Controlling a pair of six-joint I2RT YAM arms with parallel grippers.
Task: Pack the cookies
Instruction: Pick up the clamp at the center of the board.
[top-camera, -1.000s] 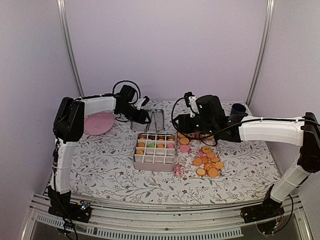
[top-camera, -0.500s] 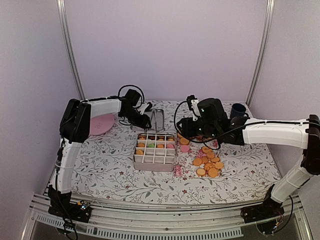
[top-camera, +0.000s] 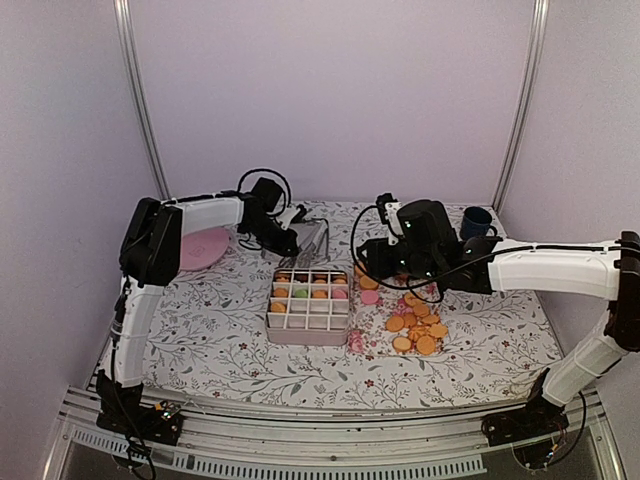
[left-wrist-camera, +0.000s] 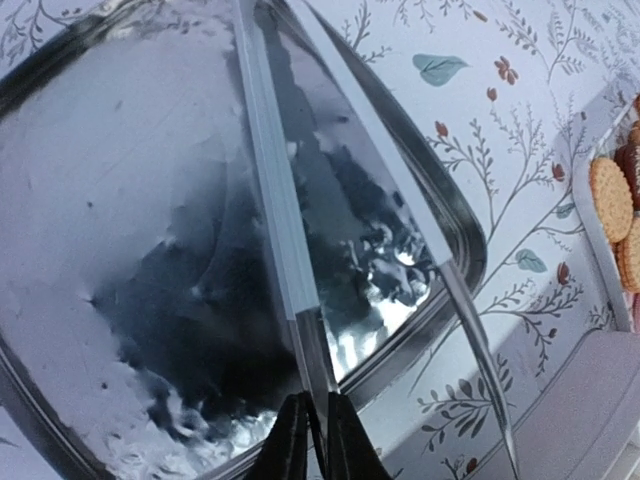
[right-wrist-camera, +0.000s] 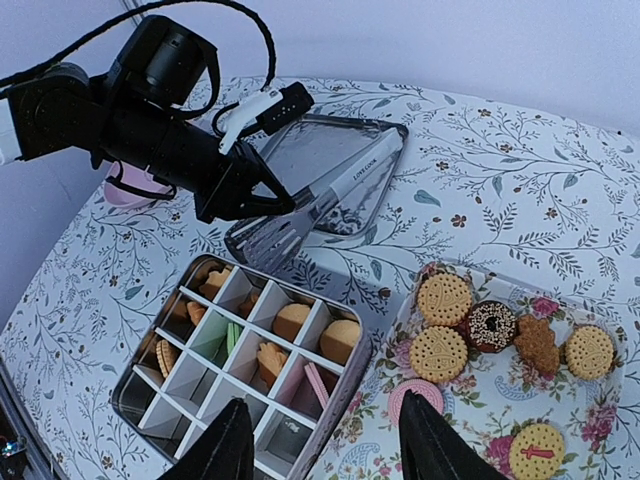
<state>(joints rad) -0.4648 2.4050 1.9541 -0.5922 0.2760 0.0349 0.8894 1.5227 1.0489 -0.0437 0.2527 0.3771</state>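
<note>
Left gripper (left-wrist-camera: 310, 440) nips the tongs (left-wrist-camera: 270, 180) at 12 o'clock of the box (top-camera: 310, 325); right gripper (right-wrist-camera: 325, 445), fingers apart, hovers above cookies (right-wrist-camera: 442, 298)

My left gripper (left-wrist-camera: 312, 428) moved down, now pinching the tongs (left-wrist-camera: 288, 250), right gripper (right-wrist-camera: 325, 415) nudged rightward.

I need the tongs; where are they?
Top view: the tongs lie on the metal tray behind the divided box, left of centre, pinched by the left tool.
</note>
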